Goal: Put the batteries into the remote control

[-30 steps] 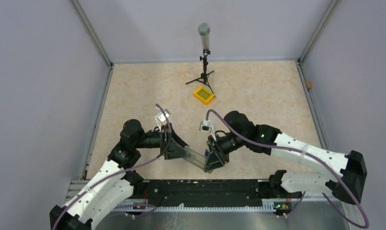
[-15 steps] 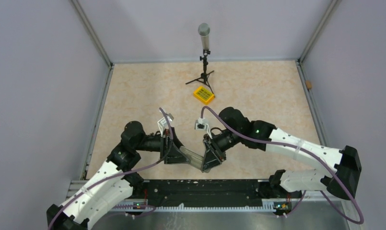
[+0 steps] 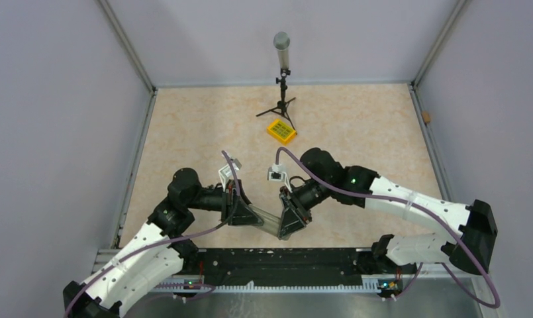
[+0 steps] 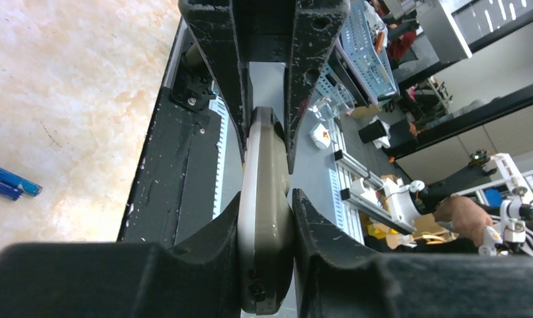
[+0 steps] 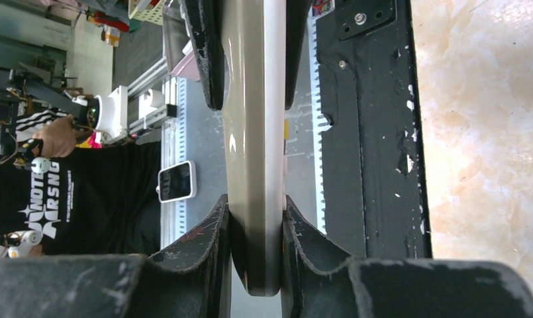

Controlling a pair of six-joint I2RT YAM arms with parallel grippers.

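The remote control (image 3: 266, 218) hangs edge-on above the table's near edge, held between both arms. My left gripper (image 3: 241, 213) is shut on its left end and my right gripper (image 3: 291, 222) on its right end. In the left wrist view the remote control (image 4: 264, 146) is pinched in the left gripper (image 4: 267, 199), and the right arm's fingers (image 4: 214, 59) clamp its far end. In the right wrist view the right gripper (image 5: 255, 207) squeezes the remote control (image 5: 253, 99). Two blue batteries (image 4: 10, 182) lie side by side on the table.
A yellow box with green keys (image 3: 281, 131) lies mid-table by a microphone on a tripod (image 3: 283, 73). A black rail (image 3: 277, 258) runs along the near edge. Grey walls stand on the left, right and back.
My left gripper's jaws have closed from wide open onto the remote's left end. The right arm, still gripping the remote, has shifted slightly left.
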